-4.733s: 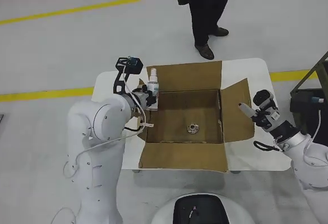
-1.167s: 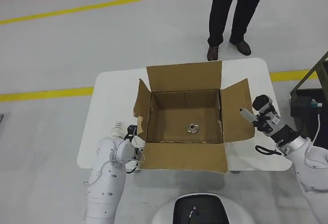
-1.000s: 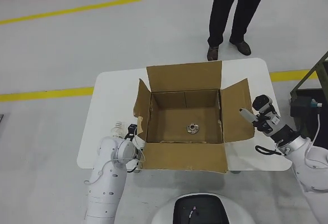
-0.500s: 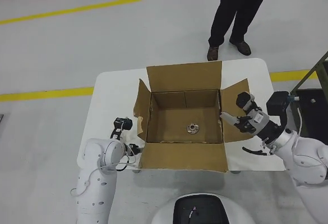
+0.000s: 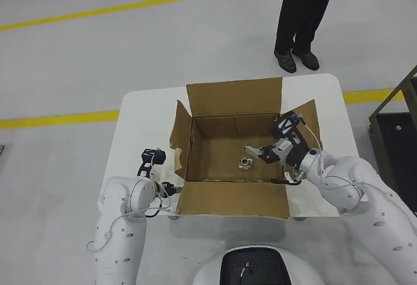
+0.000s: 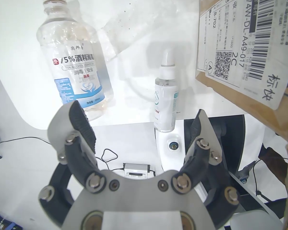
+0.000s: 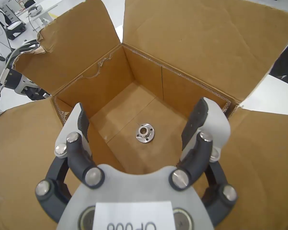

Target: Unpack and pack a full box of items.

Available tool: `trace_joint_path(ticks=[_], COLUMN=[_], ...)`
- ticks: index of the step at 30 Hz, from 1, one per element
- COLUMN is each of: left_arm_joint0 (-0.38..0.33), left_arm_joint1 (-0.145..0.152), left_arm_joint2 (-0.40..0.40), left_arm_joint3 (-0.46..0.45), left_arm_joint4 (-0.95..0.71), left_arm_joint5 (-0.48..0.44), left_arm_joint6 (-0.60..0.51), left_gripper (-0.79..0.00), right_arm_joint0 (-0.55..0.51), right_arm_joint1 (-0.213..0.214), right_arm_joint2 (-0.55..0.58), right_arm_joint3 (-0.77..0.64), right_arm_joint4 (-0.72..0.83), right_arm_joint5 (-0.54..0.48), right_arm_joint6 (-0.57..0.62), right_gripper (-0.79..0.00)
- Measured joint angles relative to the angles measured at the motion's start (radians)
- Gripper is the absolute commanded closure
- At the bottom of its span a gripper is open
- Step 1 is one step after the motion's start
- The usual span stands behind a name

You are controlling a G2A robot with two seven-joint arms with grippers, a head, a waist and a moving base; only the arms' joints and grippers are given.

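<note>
Counter (image 5: 140, 114): white with rounded corners; I see the box filling its middle and reaching the near edge
Box (image 5: 229, 201): brown cardboard, open, all four flaps spread out; the left flap (image 5: 180, 139) is torn along its rim, and a shipping label (image 6: 242, 37) sits on the outer wall facing the left arm
Metal flange (image 7: 145, 134): small round silver part with a centre hole, lying flat on the box floor about mid-floor, touching no wall
Right claw (image 7: 142, 107): I have it hanging over the right side of the open box, aimed nearly level across it, fingers spread wide with nothing between them; the flange lies well below, in line with the gap
Left claw (image 6: 138, 113): parked over the counter by its near edge, just beside the box's left wall, fingers wide apart and holding nothing
Large bottle (image 6: 74, 65): clear, white cap, blue and white label, lying on its side on the counter near the near left corner
Spray bottle (image 6: 166, 96): small and clear with a white nozzle, lying on its side right at the counter's edge, between the large bottle and the labelled box wall, touching neither
</note>
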Motion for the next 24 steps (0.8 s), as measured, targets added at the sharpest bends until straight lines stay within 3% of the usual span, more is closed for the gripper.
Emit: trace_joint_path(ticks=[9, 12, 18, 24], left_arm_joint0=[0.0, 0.0, 0.0, 0.0], left_arm_joint1=[0.0, 0.0, 0.0, 0.0], left_arm_joint2=[0.0, 0.0, 0.0, 0.0], left_arm_joint3=[0.0, 0.0, 0.0, 0.0], left_arm_joint4=[0.0, 0.0, 0.0, 0.0], left_arm_joint5=[0.0, 0.0, 0.0, 0.0], left_arm_joint6=[0.0, 0.0, 0.0, 0.0], left_gripper=[-0.785, -0.785, -0.785, -0.785], right_arm_joint0=[0.0, 0.017, 0.141, 0.287], right_arm_joint1=[0.0, 0.001, -0.023, -0.065], right_arm_joint2=[-0.003, -0.03, -0.14, -0.267], right_arm_joint3=[-0.004, -0.038, -0.034, 0.097], right_arm_joint4=[-0.004, -0.089, -0.256, -0.201], right_arm_joint5=[-0.004, -0.012, 0.149, 0.256], right_arm_joint6=[0.0, 0.025, 0.226, 0.466], right_gripper=[-0.785, -0.785, -0.785, -0.785])
